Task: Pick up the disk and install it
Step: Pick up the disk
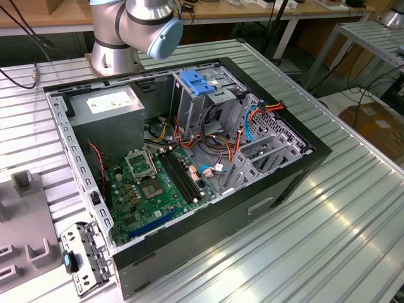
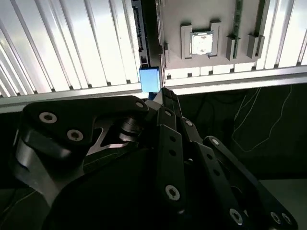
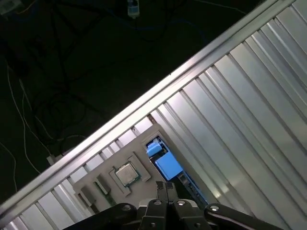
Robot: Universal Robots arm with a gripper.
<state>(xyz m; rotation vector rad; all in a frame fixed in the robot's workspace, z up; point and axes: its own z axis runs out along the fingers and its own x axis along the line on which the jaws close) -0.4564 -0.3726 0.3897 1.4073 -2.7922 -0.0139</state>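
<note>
The gripper [image 3: 166,186], fingers clenched tip to tip and seemingly empty, hangs well above the blue end of the disk [image 3: 168,165], which lies along the fixture [image 2: 211,14] beside a chip [image 2: 202,42], near the table [image 3: 249,96] edge. Descending clenched like this, it could jab the disk and skid it off. In the exterior view the case [image 1: 303,165] sits at the fixture's two o'clock, with cables [image 1: 250,120] crowding its bay.

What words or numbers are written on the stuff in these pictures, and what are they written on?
No words or numbers can be read here.
The white sticker on the grey metal box: has print, too small to read.
The chip on the grey tray: any marks are too blurred to read.
The disk: its blue end shows no writing.
</note>
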